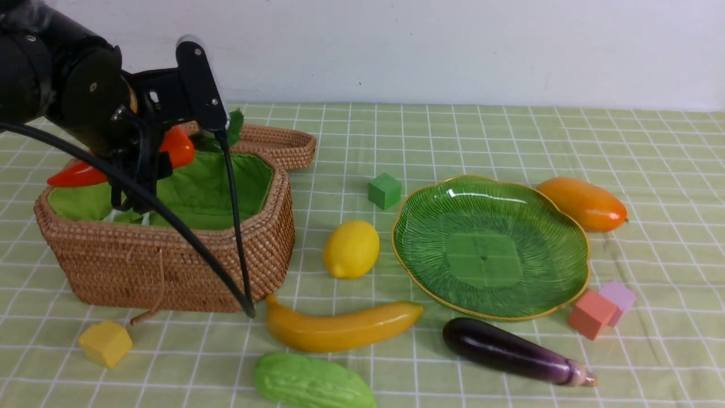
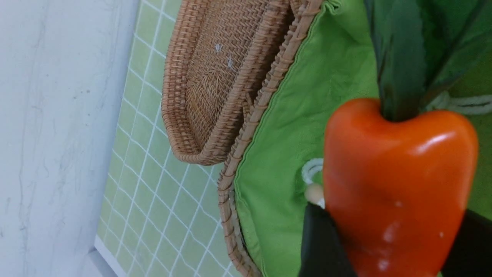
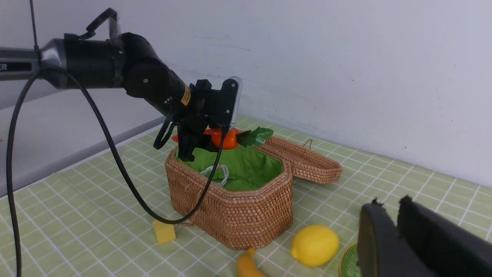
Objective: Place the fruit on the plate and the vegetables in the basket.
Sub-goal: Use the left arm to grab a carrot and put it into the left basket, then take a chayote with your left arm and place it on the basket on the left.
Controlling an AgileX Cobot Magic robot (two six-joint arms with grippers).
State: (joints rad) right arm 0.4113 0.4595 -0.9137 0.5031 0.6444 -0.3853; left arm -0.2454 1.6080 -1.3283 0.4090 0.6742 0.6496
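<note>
My left gripper (image 1: 148, 161) is opening around the orange-red carrot (image 1: 177, 147), held level over the open wicker basket (image 1: 170, 266) with its green lining. In the left wrist view the carrot (image 2: 396, 181) fills the space between both dark fingers (image 2: 321, 242). The lemon (image 1: 351, 249), banana (image 1: 340, 328) and gourd (image 1: 311, 382) lie right of the basket. The green plate (image 1: 430, 226) has nothing on it; the mango (image 1: 583, 203) lies behind it, the eggplant (image 1: 510, 351) in front. My right gripper (image 3: 389, 203) hovers slightly open, well away from the plate, holding nothing.
The basket's lid (image 1: 277, 144) lies open behind it. Small cubes are scattered about: green (image 1: 384, 190), yellow (image 1: 105, 343), red-orange (image 1: 591, 314) and lilac (image 1: 620, 294). The left arm's black cable (image 1: 238, 238) hangs down in front of the basket. A white wall closes the back.
</note>
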